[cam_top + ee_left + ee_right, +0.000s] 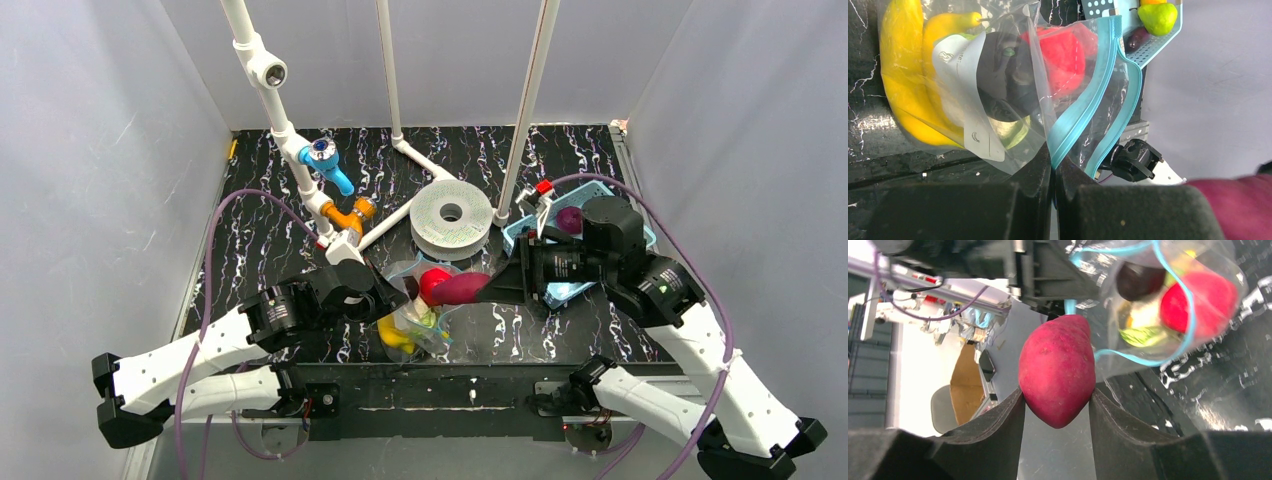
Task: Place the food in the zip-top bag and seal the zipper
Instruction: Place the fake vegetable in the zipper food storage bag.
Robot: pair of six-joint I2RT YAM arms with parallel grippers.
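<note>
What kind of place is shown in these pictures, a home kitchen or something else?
Probably a robot test booth in a lab, not a kitchen: plain white walls enclose a black marbled table, and a white plastic pipe frame stands on it.

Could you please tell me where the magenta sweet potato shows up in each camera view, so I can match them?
Top external: magenta sweet potato at centre, just beside the zip-top bag.
Left wrist: its blurred end fills the bottom right corner.
Right wrist: centre frame, clamped in the right gripper.
Shared landmark: the red apple inside the bag, visible in all three views.
</note>
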